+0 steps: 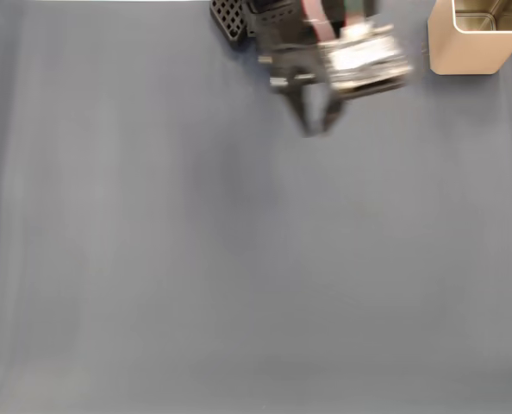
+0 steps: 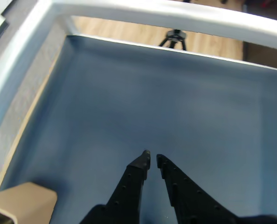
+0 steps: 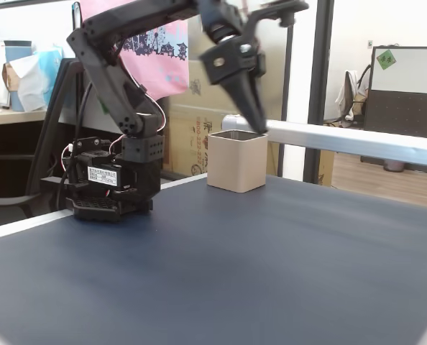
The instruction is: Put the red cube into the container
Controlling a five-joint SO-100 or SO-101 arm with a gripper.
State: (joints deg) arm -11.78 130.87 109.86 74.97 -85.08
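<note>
Beside the beige container (image 3: 236, 162), the clenched, empty hand (image 3: 256, 122) hangs above the mat.

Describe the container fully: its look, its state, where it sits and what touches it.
The container is a beige, square canister with rounded corners and smooth, matte-looking walls. Its top is open, and an overhead fixed view shows a shiny metallic inside. It stands upright on the dark blue table mat, near the far edge, beside the arm's base. Nothing but the mat touches it. The pincer hangs in the air, not touching it. The wrist view catches one corner.
</note>
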